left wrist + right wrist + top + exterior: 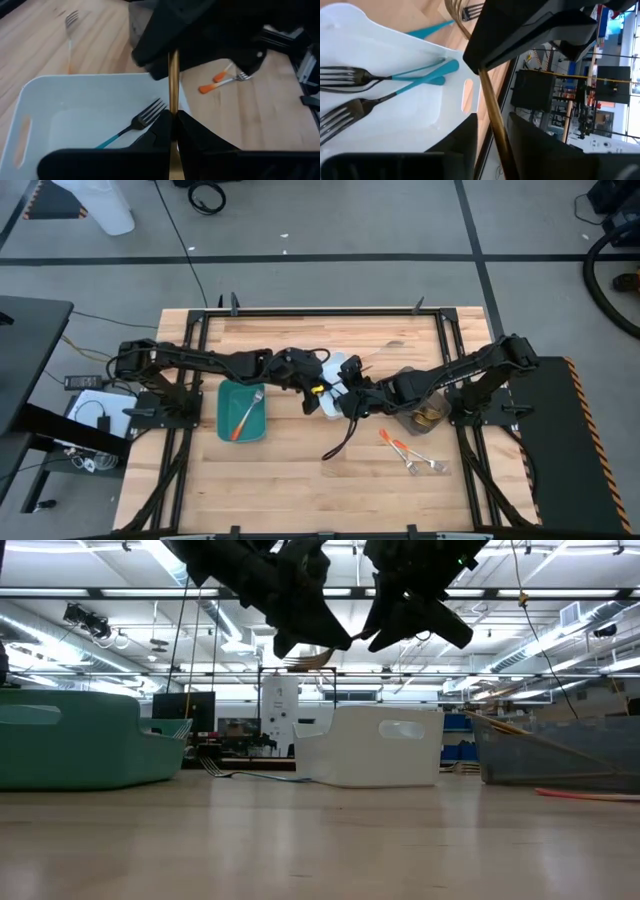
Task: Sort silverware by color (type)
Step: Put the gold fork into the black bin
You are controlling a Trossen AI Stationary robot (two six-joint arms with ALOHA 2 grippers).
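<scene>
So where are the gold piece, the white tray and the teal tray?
gold piece [173, 75]: left wrist view, on its shaft.
white tray [90, 95]: left wrist view, on its inner wall.
teal tray [226, 392]: high view, on its rim.

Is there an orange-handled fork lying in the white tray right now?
No, the white tray holds only forks with blue handles; nothing orange lies in it.

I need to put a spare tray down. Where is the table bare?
Bare wood lies in front of the teal tray and behind the white tray. The middle is crowded: both hands meet over the white tray, with orange forks beside.
</scene>
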